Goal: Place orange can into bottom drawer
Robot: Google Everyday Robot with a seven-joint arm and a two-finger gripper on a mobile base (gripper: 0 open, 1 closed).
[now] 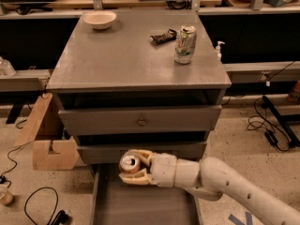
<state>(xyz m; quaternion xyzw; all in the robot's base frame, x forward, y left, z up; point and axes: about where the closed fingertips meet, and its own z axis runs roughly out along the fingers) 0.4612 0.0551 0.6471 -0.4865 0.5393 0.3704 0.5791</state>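
My gripper reaches in from the lower right on a white arm and is shut on the orange can. Only the can's silver top with its pull tab and a bit of coppery side show between the cream fingers. The can hangs over the back left part of the bottom drawer, which is pulled out as a wide shallow grey tray with low side walls. The can is above the drawer floor, just in front of the middle drawer's face.
A white-and-green can, a dark wrapper and a white bowl sit on the grey cabinet top. The top drawer has a round knob. A cardboard box stands left of the cabinet; cables lie on the floor.
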